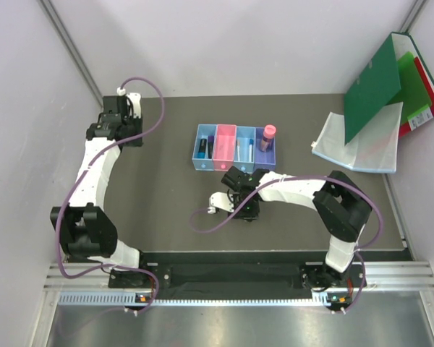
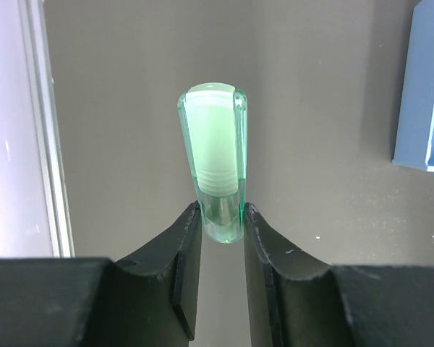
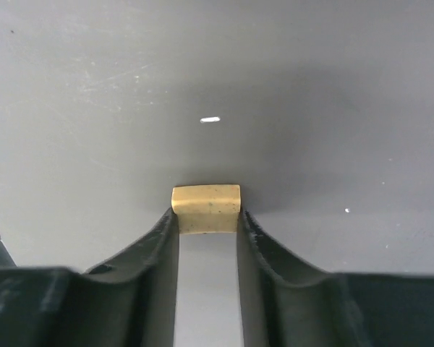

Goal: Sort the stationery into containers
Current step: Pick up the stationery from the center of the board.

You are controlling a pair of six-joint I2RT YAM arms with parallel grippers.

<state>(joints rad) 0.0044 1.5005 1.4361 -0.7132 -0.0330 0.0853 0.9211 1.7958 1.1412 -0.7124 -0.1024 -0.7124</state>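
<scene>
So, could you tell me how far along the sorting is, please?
Done: the bins already hold a black marker, a pen and a pink-capped tube. In hand: left gripper holds a green translucent stick; right gripper is closed on a tan block. Left: both still need binning.

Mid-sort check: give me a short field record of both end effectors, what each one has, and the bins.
bins: four joined in a row, light blue and pink
pink-capped tube: standing in the rightmost bin
left end effector: shut on translucent green tube, well left of the bins
right end effector: closed against both sides of small orange block, just in front of the bins
block lifted: cannot tell
folders: green and red, far right corner
</scene>
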